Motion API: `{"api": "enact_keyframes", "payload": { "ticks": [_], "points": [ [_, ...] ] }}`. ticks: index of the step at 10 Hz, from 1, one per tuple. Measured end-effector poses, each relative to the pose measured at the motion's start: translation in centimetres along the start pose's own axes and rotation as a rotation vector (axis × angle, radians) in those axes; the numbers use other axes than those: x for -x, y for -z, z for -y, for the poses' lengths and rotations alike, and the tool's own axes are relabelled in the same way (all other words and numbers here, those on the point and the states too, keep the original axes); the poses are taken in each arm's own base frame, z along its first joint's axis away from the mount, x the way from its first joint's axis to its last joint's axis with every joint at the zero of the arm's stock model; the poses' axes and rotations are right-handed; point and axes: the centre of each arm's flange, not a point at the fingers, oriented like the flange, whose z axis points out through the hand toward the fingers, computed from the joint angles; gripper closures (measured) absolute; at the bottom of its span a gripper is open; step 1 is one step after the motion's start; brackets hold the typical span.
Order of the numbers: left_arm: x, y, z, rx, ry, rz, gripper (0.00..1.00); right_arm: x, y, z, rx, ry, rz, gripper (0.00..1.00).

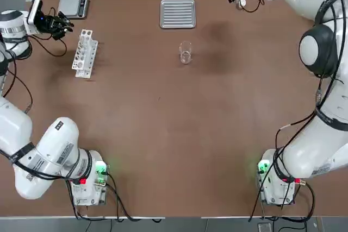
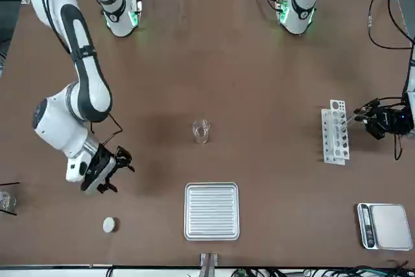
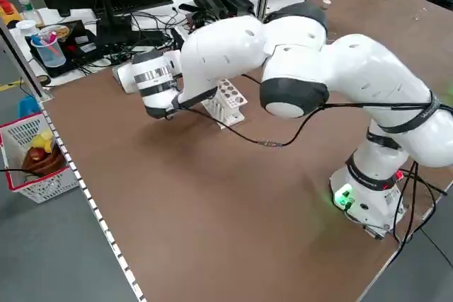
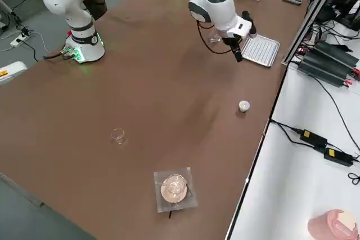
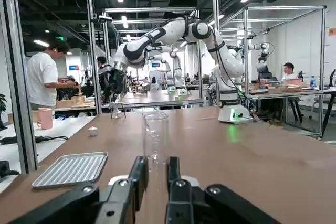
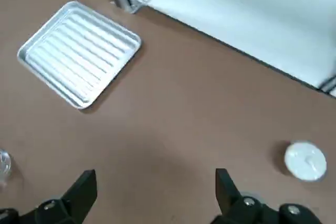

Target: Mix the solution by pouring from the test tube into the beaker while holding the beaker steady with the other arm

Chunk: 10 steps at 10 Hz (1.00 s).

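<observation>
From the robot's side of the table, the beaker (image 1: pixel 185 52) stands alone mid-table, well apart from both arms, with the tray (image 1: pixel 178 13) beyond it. It looks like light, thin, slippery glass, so I'd take it low around the wall with a gentle squeeze. Further out, the left gripper (image 1: pixel 58 24) sits pinched shut beside the rack (image 1: pixel 85 52), any tube it holds too small to see, while the right gripper (image 6: pixel 155 192) hangs wide open and empty over the far right corner near a small white disc (image 6: pixel 305 160).

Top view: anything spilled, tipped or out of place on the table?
Nothing stands out. The beaker stands upright alone mid-table, with no spill visible around it. The tube rack and ribbed metal tray sit flat. The left tool is shut beside the rack; the right tool hangs open, away from the beaker.
</observation>
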Motion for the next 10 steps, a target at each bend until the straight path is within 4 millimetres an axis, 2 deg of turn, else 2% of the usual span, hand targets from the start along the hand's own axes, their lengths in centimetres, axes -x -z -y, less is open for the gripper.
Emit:
{"api": "enact_keyframes", "payload": {
  "ticks": [2,6,10],
  "points": [
    [1.2,-0.2,-0.2,0.002,0.004,-0.012,0.79,-1.1,0.9,0.4,0.023,-0.186,0.065,0.00],
    [1.9,-0.1,-0.4,0.014,0.002,0.015,0.79,-3.9,4.2,1.1,0.076,-0.484,0.164,0.00],
    [3.3,-0.5,-0.3,0.013,-0.001,0.025,0.79,-5.3,6.9,1.9,0.100,-0.677,0.225,0.00]
  ]
}}
